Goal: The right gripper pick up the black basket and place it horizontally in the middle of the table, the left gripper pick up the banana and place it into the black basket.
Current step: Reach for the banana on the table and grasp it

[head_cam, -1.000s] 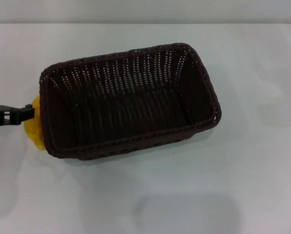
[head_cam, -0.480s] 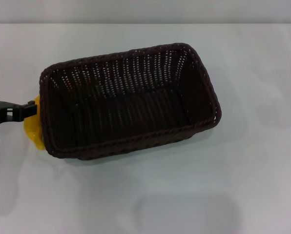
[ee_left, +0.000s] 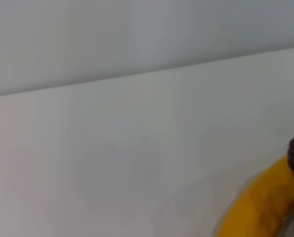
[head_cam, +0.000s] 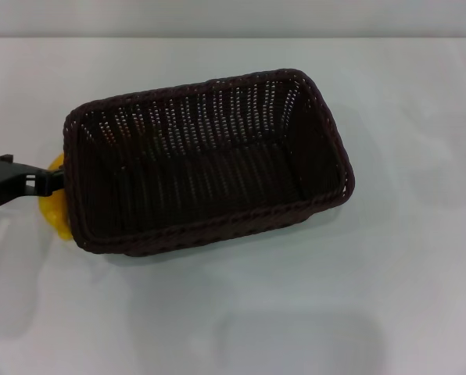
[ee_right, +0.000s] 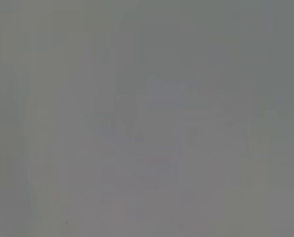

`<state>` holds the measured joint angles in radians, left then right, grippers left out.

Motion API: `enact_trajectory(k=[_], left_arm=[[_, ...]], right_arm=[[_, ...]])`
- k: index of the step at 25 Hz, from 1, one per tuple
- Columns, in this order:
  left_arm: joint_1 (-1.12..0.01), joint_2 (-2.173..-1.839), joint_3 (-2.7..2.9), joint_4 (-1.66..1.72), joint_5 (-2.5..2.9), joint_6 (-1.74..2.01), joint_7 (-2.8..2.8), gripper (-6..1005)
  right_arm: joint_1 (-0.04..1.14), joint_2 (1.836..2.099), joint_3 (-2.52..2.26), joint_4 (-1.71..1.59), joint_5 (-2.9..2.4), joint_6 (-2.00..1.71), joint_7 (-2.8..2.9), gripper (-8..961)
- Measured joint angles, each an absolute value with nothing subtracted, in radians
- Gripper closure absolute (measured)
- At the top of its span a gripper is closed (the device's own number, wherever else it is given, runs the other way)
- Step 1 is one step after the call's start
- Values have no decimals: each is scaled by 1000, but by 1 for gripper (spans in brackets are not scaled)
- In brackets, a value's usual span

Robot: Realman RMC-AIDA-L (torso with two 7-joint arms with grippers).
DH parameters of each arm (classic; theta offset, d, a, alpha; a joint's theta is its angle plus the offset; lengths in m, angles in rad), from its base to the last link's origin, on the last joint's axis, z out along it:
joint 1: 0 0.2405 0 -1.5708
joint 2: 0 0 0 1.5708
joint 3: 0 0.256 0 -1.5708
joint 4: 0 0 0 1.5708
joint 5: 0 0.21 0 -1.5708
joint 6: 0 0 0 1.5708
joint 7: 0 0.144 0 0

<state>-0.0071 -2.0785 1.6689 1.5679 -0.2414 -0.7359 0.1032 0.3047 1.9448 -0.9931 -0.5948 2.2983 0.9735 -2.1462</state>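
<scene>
fingers on the left gripper [head_cam: 51, 180] can't be read: only a black finger piece shows at the banana [head_cam: 55, 211], tip tucked against the basket's [head_cam: 206, 160] left short wall. can't tell if they're spread, but they're not pinching the fruit. right gripper isn't in any view; right wrist cam shows only flat grey

change over the last second: left arm crept in from the left edge, more of its body now in the head view, tip slightly lower and closer to the basket wall. banana and basket haven't shifted. so i'd judge the left arm is settling onto the banana, not lifting yet

basket sits about mid table [head_cam: 405, 297], long axis roughly left-right with a slight tilt, upright, empty inside. that half looks done

banana lies on the table outside the basket, touching or just beside its left short wall, mostly hidden behind the rim. yellow-orange, glossy, curved; left wrist cam catches one end of it [ee_left: 265, 207] beside a sliver of dark weave
</scene>
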Motion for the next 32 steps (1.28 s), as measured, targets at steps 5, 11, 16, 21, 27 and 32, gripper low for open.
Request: enact_trajectory(k=[5, 11, 16, 21, 27, 32], left_arm=[[-26, -2078, 1675, 1548, -241, -734, 106, 130], [-33, -2081, 1681, 1530, -241, -727, 107, 130], [-39, -2082, 1684, 1516, -242, -726, 105, 130], [-42, -2082, 1684, 1506, -243, -725, 102, 131], [-50, -2082, 1683, 1477, -243, -713, 98, 131], [-53, -2082, 1683, 1471, -244, -713, 93, 131]], right_arm=[[300, 1947, -991, -594, 2298, 973, -2147, 97], [291, 1947, -989, -594, 2298, 975, -2149, 97], [291, 1947, -989, -594, 2298, 976, -2147, 97], [289, 1947, -989, -594, 2298, 976, -2146, 97], [288, 1947, -989, -594, 2298, 977, -2143, 97], [288, 1947, -989, -594, 2298, 977, -2142, 97]])
